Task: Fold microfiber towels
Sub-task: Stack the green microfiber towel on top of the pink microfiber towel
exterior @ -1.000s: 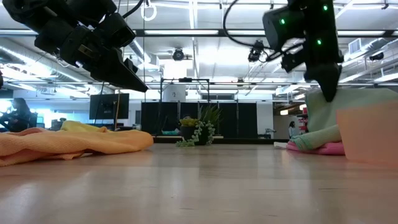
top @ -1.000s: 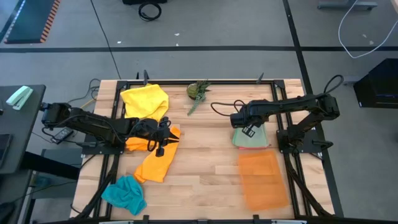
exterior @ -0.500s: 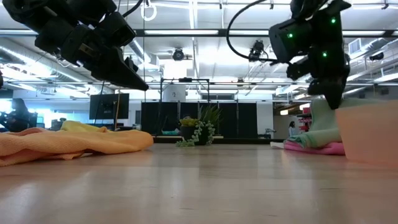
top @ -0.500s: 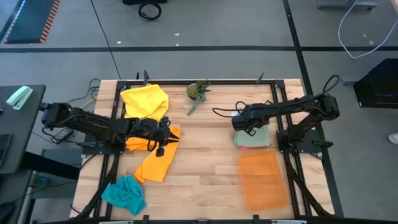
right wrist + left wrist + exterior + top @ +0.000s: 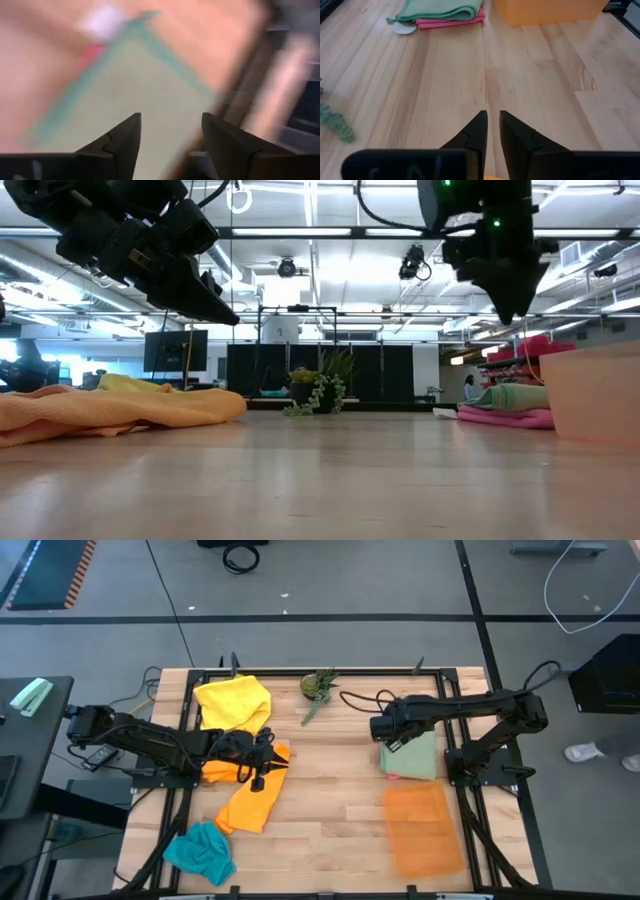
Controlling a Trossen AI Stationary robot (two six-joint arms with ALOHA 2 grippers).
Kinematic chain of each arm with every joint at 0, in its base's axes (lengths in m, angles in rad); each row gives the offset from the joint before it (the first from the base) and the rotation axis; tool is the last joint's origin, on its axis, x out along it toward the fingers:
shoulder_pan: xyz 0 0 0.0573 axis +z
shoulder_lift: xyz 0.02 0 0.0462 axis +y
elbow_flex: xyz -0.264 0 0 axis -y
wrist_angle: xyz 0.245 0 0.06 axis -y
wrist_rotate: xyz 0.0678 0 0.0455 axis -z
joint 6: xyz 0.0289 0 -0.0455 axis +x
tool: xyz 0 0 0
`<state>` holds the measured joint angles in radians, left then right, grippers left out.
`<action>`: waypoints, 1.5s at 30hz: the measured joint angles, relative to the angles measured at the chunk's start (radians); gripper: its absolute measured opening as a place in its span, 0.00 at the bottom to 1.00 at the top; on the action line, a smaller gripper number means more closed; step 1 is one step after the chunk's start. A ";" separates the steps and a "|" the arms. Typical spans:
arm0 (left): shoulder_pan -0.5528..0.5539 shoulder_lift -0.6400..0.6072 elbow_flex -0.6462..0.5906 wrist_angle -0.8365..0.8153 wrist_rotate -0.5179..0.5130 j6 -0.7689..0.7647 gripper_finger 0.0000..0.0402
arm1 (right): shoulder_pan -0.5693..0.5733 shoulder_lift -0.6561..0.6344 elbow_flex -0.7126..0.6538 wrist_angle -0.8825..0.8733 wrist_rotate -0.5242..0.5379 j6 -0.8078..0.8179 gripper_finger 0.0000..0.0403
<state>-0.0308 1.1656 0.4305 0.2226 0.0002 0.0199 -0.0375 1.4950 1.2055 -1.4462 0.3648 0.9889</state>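
Note:
A folded pale green towel (image 5: 415, 755) lies flat on a pink towel (image 5: 505, 418) at the table's right side. My right gripper (image 5: 170, 130) hangs open just above it, fingers pointing down, touching nothing. An orange towel (image 5: 250, 795) lies crumpled at the left, with a yellow towel (image 5: 233, 702) beyond it and a teal towel (image 5: 200, 852) at the near left corner. My left gripper (image 5: 491, 116) waits above the orange towel, raised off the table. Its fingers stand a narrow gap apart with nothing between them.
A translucent orange bin stands on the near right of the table, just near of the green and pink stack. A small green plant (image 5: 318, 688) stands at the far middle edge. Bare wood (image 5: 330, 780) lies between the two arms.
My right gripper has opened and let go of the pale green towel, then risen and rolled about its own axis. The towel, held up a second ago, has dropped and now lies flat on the pink one.

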 joint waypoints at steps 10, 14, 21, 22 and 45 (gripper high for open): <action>0.000 0.000 0.000 0.003 0.000 0.018 0.12 | 0.222 0.043 -0.105 0.326 -0.026 -0.106 0.51; 0.000 0.000 0.000 0.005 0.000 0.016 0.14 | 0.277 0.098 -0.117 0.356 0.002 -0.215 0.51; -0.001 0.000 0.000 0.005 0.000 -0.007 0.13 | 0.272 0.183 -0.117 0.357 -0.025 -0.254 0.51; -0.001 0.000 0.000 0.005 0.000 -0.008 0.12 | 0.268 0.192 -0.117 0.357 -0.032 -0.255 0.51; -0.001 0.000 0.000 -0.006 0.000 0.003 0.12 | 0.174 0.267 -0.117 0.397 -0.115 -0.303 0.12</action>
<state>-0.0319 1.1652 0.4305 0.2167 0.0006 0.0231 0.1368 1.7618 1.0885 -1.0493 0.2493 0.6861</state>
